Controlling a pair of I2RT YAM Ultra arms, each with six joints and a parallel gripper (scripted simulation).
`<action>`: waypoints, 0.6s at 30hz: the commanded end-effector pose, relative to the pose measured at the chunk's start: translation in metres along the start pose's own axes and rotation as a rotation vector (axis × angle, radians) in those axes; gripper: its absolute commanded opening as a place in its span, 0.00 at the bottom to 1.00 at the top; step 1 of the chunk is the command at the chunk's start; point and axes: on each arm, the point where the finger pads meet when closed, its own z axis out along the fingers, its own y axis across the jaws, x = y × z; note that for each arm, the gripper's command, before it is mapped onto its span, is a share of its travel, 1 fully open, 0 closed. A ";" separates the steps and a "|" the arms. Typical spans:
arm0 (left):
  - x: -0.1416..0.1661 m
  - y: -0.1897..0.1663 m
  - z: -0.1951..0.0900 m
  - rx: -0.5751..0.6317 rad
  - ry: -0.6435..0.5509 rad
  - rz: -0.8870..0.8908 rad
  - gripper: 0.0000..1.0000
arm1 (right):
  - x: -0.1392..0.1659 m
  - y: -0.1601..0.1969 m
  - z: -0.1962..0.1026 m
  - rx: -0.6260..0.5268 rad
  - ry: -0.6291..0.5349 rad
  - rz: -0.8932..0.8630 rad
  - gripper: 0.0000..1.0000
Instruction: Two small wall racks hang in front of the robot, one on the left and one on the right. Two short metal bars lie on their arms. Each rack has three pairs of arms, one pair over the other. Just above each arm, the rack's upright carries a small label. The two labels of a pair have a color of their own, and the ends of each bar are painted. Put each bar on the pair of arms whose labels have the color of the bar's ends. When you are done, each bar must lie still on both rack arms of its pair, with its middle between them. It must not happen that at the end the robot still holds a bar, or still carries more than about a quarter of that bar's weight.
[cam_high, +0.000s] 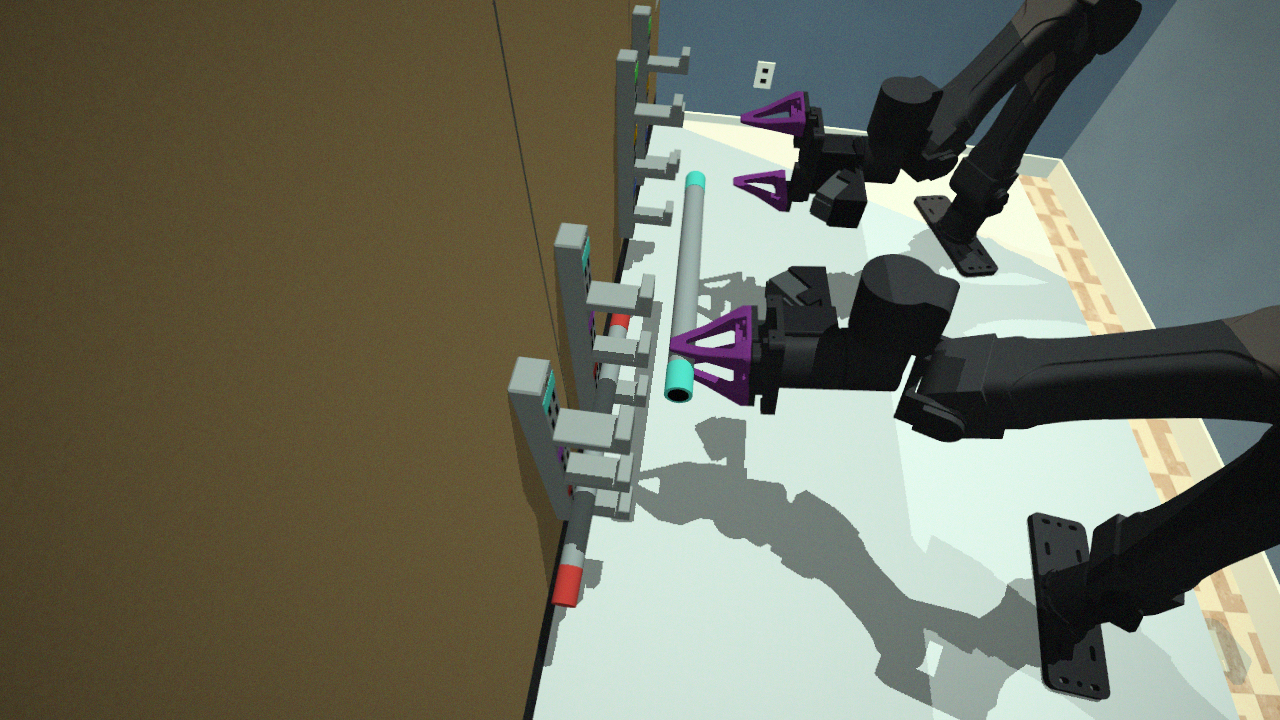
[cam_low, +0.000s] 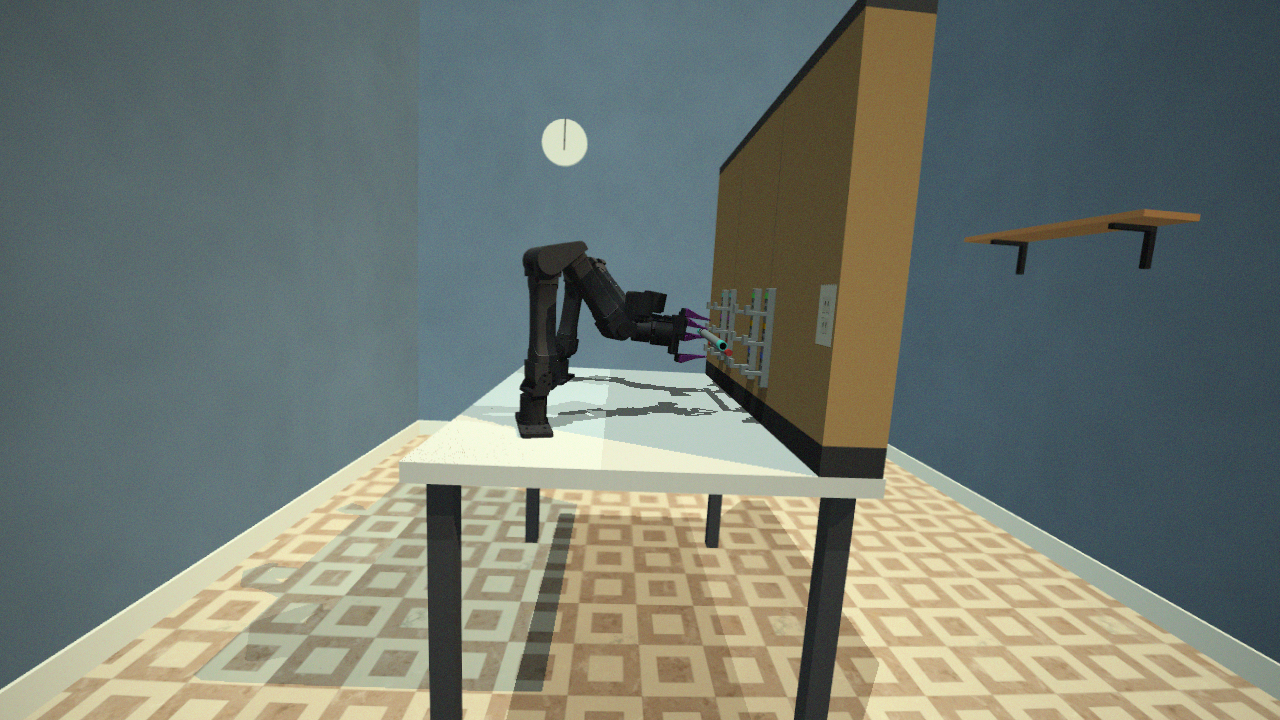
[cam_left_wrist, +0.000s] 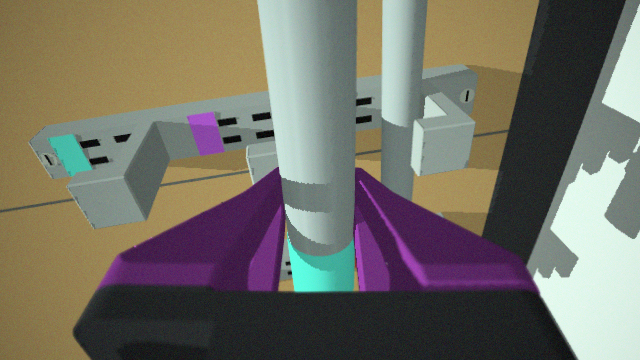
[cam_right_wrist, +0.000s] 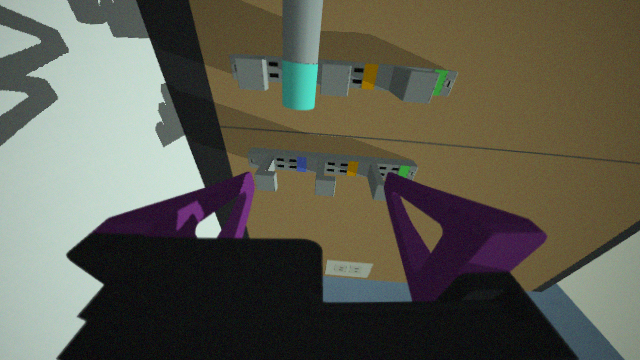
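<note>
Closed on the cyan-ended bar (cam_high: 687, 259) (cam_low: 711, 337) (cam_left_wrist: 320, 100) (cam_right_wrist: 301, 35) near one end with the left gripper (cam_high: 682, 356) (cam_low: 699, 337) (cam_left_wrist: 319, 181); wide open and empty just off the other end with the right gripper (cam_high: 739, 150) (cam_low: 705, 336) (cam_right_wrist: 319, 179). Beyond the left fingers, apparently settled on the lowest, red-labelled arms of the left rack (cam_high: 537, 438) (cam_low: 733, 308) (cam_left_wrist: 175, 111): the red-ended bar (cam_high: 577, 537) (cam_low: 728, 352) (cam_left_wrist: 402, 75). Left to do: lift onto the top, cyan-labelled arms, center, release, back both arms off.

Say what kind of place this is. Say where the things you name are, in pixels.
Probably a robotics test room: two black robot arms (cam_high: 1109, 358) (cam_low: 544, 304) on a white table (cam_high: 805, 626) (cam_low: 626, 474), facing wall racks (cam_high: 572, 313) (cam_low: 768, 340).
</note>
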 end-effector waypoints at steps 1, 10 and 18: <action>0.001 0.065 -0.004 -0.148 -0.002 -0.098 0.00 | 0.006 -0.023 -0.003 0.062 0.003 0.048 1.00; 0.000 0.068 -0.002 -0.148 -0.002 -0.098 0.00 | 0.006 -0.023 -0.003 0.062 0.003 0.048 1.00; 0.000 0.063 -0.002 -0.148 -0.002 -0.098 0.00 | 0.006 -0.023 -0.003 0.062 0.003 0.048 1.00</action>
